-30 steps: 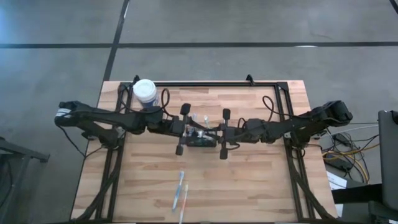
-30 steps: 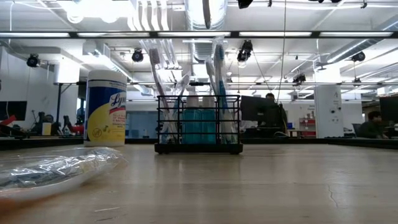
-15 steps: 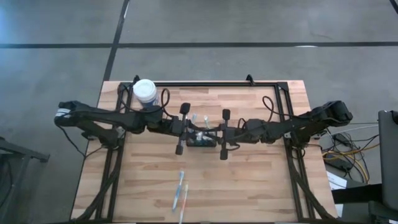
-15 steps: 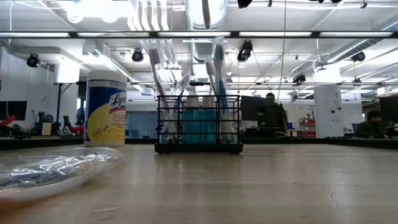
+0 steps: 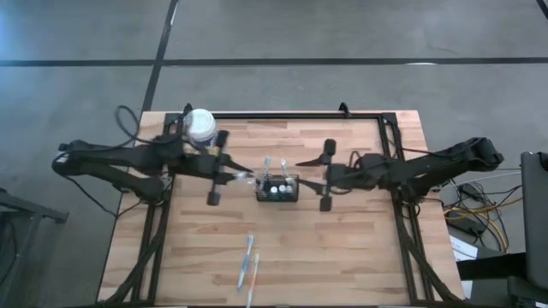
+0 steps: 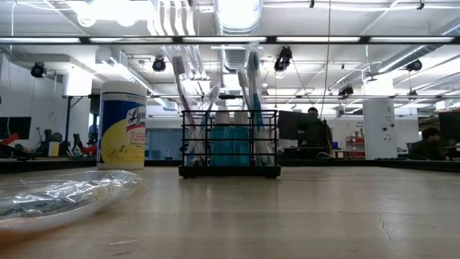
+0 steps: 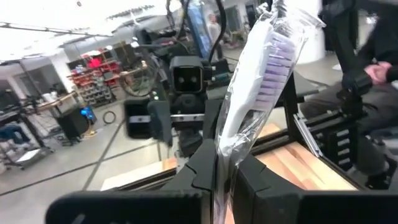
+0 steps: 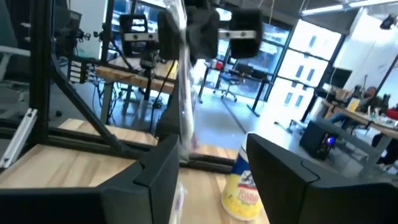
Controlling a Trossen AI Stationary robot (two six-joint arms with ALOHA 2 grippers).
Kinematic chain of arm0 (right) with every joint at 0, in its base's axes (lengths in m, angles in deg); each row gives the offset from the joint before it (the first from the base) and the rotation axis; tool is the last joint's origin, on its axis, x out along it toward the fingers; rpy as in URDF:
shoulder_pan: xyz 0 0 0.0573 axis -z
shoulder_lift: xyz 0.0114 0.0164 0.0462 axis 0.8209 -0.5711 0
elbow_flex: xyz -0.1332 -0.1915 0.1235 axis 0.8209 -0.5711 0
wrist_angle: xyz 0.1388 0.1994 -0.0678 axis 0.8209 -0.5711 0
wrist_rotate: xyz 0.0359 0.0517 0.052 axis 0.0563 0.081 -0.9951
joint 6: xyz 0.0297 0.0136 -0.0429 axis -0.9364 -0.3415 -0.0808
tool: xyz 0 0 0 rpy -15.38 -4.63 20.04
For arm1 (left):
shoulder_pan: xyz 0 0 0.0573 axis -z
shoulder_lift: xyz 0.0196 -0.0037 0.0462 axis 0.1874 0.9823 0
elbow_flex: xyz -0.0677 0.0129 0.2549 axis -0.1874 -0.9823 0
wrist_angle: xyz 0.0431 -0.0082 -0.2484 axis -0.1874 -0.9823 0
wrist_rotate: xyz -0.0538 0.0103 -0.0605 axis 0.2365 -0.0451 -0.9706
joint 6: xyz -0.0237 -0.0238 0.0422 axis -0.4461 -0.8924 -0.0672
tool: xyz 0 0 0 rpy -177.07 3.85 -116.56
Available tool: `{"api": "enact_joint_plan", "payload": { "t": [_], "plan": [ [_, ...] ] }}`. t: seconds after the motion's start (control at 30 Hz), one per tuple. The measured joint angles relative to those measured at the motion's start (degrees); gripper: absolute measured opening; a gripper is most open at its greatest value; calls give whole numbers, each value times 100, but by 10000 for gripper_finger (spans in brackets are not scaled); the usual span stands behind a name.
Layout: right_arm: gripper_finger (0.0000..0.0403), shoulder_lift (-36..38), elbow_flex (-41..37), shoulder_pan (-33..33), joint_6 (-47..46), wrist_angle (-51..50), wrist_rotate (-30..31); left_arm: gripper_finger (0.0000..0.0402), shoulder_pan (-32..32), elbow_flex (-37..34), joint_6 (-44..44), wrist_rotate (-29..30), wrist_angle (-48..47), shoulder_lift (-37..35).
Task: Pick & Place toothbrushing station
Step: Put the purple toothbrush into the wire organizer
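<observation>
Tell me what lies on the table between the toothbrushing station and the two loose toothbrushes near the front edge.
Nothing: in the high view, bare wood separates the toothbrushing station from the loose toothbrushes.

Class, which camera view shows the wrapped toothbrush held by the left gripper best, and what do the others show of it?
The left wrist view: the wrapped toothbrush fills the picture, purple bristles clear, clamped in the left gripper. The high view shows it only as a pale sliver beside the toothbrushing station. The low view misses it. The right wrist view shows a blurred pale strip.
</observation>
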State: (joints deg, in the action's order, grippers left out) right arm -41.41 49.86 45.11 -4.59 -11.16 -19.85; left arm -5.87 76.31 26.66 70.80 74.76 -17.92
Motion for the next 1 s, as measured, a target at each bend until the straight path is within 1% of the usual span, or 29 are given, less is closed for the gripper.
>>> {"api": "enact_joint_plan", "payload": {
  "t": [0.13, 0.23, 0.37, 0.5, 0.67, 0.73, 0.9, 1.0],
  "plan": [
    [175, 744, -363, 0, -63, -102, -2, 21, -7, -409, -139, 255, -123, -836],
    [149, 1412, -690, 0, -186, -210, -29, 21, -35, -791, -289, 444, -228, -1528],
    [87, 2301, -1238, -1, -228, -272, -172, 21, -37, -1386, -416, 659, -207, -2367],
    [21, 3101, -1958, 0, -371, -14, -214, 21, -37, -1985, -385, 1057, -174, -3105],
    [12, 3929, -2840, -6, -683, 317, -216, 21, -37, -2704, -538, 1264, 9, -3915],
    [10, 4207, -3149, -4, -729, 360, -214, 21, -37, -3002, -667, 1358, -84, -4174],
    [8, 4881, -3818, -3, -780, 481, -169, 21, -37, -3491, -786, 1528, -46, -4781],
    [8, 5317, -4157, 0, -846, 564, -162, 21, -37, -3759, -854, 1528, -79, -5057]
  ]
}}
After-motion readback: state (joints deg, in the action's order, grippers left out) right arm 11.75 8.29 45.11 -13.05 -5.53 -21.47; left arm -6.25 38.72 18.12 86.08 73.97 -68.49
